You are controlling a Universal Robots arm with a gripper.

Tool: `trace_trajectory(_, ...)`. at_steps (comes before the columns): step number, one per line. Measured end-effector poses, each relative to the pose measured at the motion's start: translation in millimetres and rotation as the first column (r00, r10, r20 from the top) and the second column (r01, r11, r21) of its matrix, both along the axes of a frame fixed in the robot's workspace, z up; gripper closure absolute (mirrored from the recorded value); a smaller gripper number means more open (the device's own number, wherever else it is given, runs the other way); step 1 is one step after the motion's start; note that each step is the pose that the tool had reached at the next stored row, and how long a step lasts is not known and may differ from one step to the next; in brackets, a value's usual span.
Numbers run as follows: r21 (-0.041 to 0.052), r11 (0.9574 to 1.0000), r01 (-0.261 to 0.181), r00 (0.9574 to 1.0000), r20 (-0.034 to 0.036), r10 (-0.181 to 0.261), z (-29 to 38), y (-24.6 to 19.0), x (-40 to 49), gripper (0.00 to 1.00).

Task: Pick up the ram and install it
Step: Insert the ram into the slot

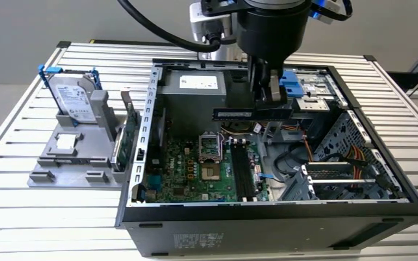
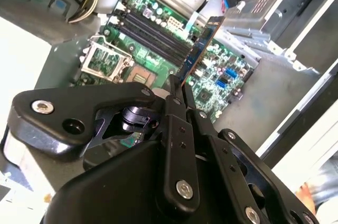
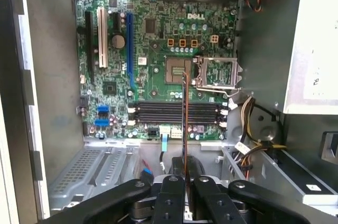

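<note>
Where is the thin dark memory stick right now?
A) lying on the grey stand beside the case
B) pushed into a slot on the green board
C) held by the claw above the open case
C: the claw pinches the ram, which hangs clear above the motherboard.

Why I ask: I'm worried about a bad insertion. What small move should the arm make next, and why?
Probably turn the wrist about a quarter turn before any descent. The ram hangs in the jaws above the motherboard. In both wrist views it lies crosswise to the black memory slots, so lowering it now would likely not seat it.
</note>
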State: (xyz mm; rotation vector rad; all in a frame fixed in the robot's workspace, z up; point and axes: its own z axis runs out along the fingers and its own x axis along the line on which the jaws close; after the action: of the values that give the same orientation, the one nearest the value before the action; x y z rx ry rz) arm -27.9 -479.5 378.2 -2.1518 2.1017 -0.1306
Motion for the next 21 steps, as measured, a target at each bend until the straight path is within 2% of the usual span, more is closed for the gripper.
trace_trajectory(4,0.0000,1.0000,0.003,1.0000,0.0000,-0.003,0.0,2.5,6.5,1.00)
trace_trajectory(9,0.0000,1.0000,0.010,1.0000,0.0000,-0.010,-0.2,8.0,12.4,1.00)
trace_trajectory(13,0.0001,0.9999,0.012,0.9999,0.0001,-0.012,-0.6,16.2,15.6,1.00)
trace_trajectory(21,-0.0004,0.9999,0.012,0.9999,0.0001,-0.012,-0.5,16.8,15.7,1.00)
